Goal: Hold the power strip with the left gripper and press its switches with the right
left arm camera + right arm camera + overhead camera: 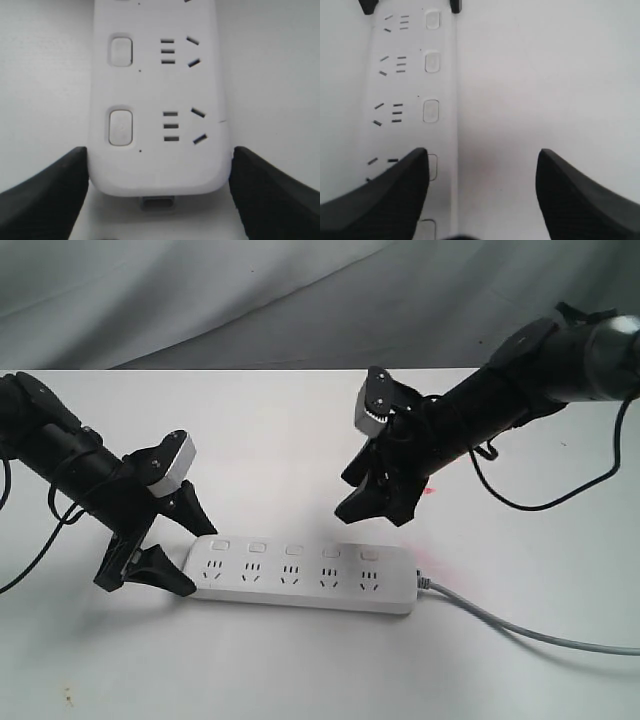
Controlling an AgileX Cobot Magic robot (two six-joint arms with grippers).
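Observation:
The white power strip lies flat on the table with its grey-white cord leaving at the right end. Its five switches sit in a row above the sockets. My left gripper straddles the strip's left end. In the left wrist view both fingers press against the sides of the power strip. My right gripper hovers open above the right-hand switches, clear of the strip. In the right wrist view one of its fingers partly covers a switch row on the power strip.
The strip rests on a white table. Grey cloth hangs behind its far edge. Black cables loop down from the right arm onto the table. A faint pink mark shows by the strip's right end.

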